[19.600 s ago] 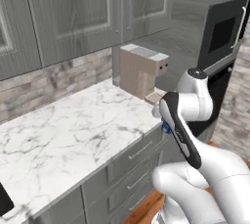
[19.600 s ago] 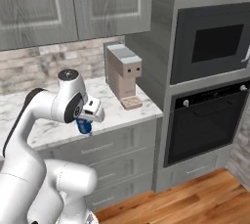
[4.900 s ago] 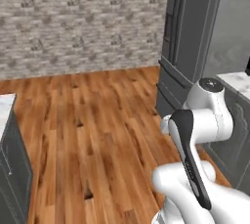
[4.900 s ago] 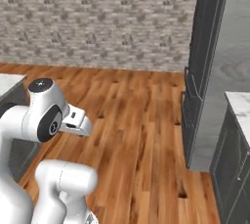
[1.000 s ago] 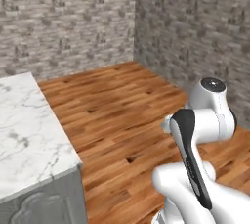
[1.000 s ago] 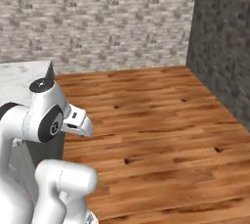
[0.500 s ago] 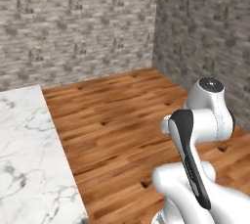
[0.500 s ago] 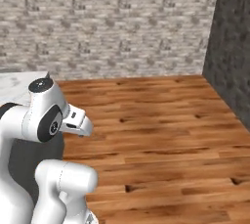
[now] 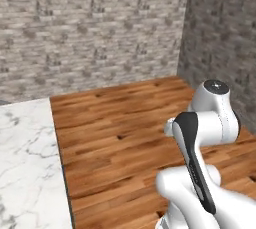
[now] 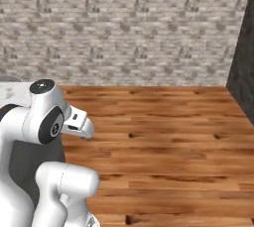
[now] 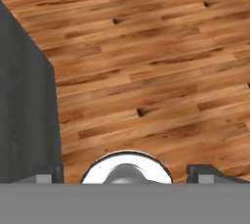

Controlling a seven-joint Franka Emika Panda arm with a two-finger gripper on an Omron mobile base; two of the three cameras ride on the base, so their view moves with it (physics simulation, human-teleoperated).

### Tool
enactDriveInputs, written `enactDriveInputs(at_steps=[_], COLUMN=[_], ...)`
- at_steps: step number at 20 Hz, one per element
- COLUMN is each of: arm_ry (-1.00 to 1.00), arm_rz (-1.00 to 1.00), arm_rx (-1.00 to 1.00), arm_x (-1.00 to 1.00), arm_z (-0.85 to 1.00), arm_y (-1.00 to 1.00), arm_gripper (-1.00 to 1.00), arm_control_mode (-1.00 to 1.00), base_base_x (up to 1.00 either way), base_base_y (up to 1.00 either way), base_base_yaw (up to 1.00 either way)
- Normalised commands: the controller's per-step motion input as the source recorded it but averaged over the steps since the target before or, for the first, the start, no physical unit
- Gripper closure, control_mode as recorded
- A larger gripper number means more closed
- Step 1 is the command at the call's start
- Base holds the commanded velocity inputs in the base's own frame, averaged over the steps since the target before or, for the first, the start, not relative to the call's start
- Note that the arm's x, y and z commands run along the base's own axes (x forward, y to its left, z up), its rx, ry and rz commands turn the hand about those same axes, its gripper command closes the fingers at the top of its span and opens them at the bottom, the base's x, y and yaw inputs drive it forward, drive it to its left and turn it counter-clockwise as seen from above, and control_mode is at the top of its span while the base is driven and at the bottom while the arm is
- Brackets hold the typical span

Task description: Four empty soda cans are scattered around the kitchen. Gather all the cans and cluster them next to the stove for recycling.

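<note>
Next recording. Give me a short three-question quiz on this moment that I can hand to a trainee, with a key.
1. True or false: the floor is laid with white tiles.
2. How do the jaws of the claw stand in the hand view? A) pressed together B) wide apart C) clamped on a red can
3. Fill in: in the left base view, the marble counter lies along the ___ edge of the picture.

Key: 1 false, it is brown wood planks. 2 B. 3 left.
</note>
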Motion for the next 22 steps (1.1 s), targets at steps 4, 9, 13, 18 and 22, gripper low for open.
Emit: enactDriveInputs(at_steps=[4, 9, 13, 18, 22], arm_ry=[0.00, 0.00, 0.00, 0.00, 0.00], arm_rz=[0.00, 0.00, 0.00, 0.00, 0.00], arm_rx=[0.00, 0.00, 0.00, 0.00, 0.00], arm_x=[0.00, 0.00, 0.00, 0.00, 0.00], arm_z=[0.00, 0.00, 0.00, 0.00, 0.00], arm_y=[0.00, 0.00, 0.00, 0.00, 0.00], arm_gripper=[-1.00, -1.00, -1.00, -1.00, -1.00], arm_control_mode=[1.00, 1.00, 1.00, 1.00, 1.00], base_base_x=[0.30, 0.28, 0.39, 0.40, 0.26], base_base_y=[-0.09, -0.22, -0.73, -0.76, -0.68], base_base_yaw=[0.46, 0.40, 0.16, 0.14, 0.21])
